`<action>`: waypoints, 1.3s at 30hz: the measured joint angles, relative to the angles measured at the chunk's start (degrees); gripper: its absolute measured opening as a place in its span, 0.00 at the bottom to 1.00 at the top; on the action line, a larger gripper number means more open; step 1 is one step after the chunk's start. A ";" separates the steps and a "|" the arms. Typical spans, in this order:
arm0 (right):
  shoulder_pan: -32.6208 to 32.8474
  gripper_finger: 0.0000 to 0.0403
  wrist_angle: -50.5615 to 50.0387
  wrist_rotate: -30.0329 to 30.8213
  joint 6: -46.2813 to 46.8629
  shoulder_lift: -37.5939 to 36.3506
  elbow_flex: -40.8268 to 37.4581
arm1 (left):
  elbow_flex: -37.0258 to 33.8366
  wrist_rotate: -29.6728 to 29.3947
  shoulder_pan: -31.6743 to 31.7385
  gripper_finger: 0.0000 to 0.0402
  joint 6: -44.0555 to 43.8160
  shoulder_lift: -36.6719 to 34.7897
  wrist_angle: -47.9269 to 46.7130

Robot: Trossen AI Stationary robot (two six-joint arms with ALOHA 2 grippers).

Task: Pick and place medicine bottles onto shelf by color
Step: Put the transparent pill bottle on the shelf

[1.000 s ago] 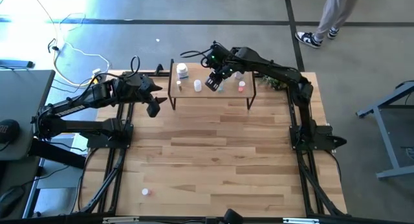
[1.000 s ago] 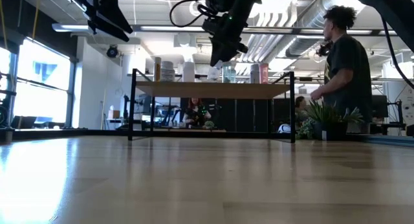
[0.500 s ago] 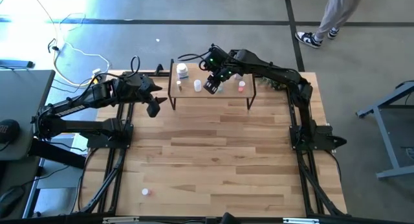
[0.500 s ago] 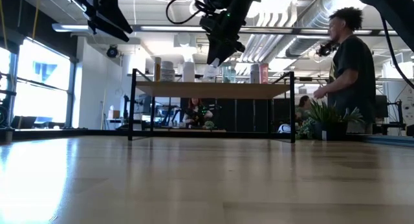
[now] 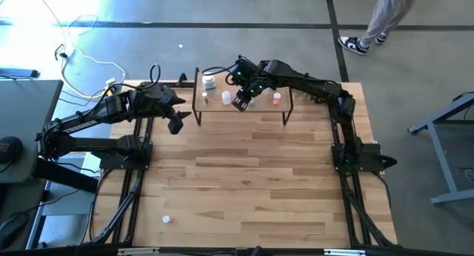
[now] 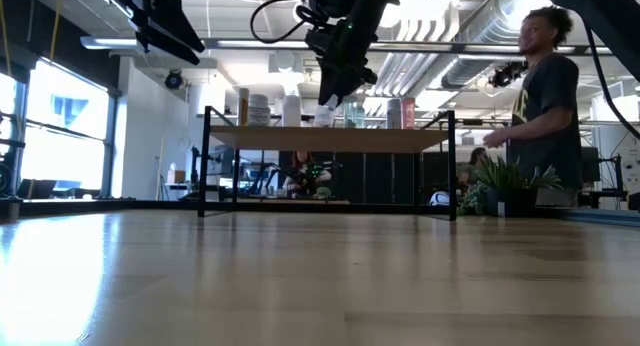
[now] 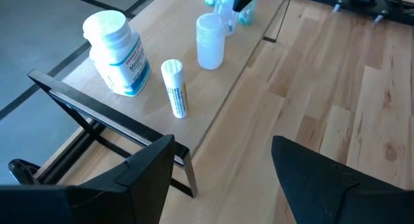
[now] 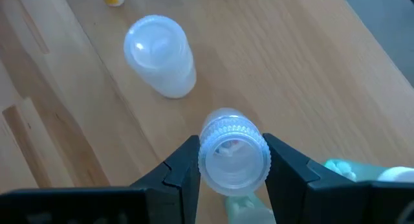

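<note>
Over the shelf (image 5: 259,110), the right gripper (image 8: 231,164) hangs with its two fingers clamped on either side of a small clear bottle (image 8: 231,158), whose ribbed white cap faces the wrist camera; the bottle stands upright just above or on the light-wood board, and which of the two cannot be told. Just beyond that gripper stands a frosted white bottle (image 8: 162,56) with a plain rounded lid, apart from the held one, and close beside the gripper's fingers a pale teal bottle (image 8: 339,169) peeps in at the edge. Farther off from the right gripper, toward the shelf's end nearest the left arm, a large white bottle (image 7: 116,54) stands upright with a white and teal label; its dark lettering is too small to read. Beside it a slim white tube (image 7: 174,87) stands upright, carrying a yellow band of print that cannot be made out. A pinkish-red bottle (image 5: 276,98) stands on the shelf's other side of the right gripper. Off the shelf's end, the left gripper (image 5: 175,123) waits above the table (image 5: 252,182), its fingers spread wide and holding nothing. Well away from both grippers, one small bottle (image 5: 167,220) rests alone on the tabletop.
</note>
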 joint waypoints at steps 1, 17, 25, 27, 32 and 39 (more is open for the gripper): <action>0.00 0.30 0.14 0.01 0.00 0.00 0.00 | 0.00 0.00 -0.01 0.62 0.00 0.00 -0.01; -0.50 0.34 -1.73 0.52 1.11 -0.02 0.00 | 0.00 -0.09 -0.02 0.62 0.11 0.00 -0.17; -0.52 0.41 -1.74 0.50 0.92 -0.02 0.00 | 0.00 -0.09 -0.02 0.62 -0.02 0.00 -0.16; -0.52 0.43 -1.74 0.48 0.91 -0.02 0.00 | 0.00 -0.09 0.00 0.62 -0.02 0.00 -0.16; -0.55 0.47 -1.76 0.44 0.96 -0.04 0.00 | 0.00 -0.09 0.00 0.62 -0.02 0.00 -0.16; -0.72 0.49 -0.12 2.47 0.90 -0.09 0.00 | 0.00 -0.08 0.00 0.62 -0.49 0.00 -0.73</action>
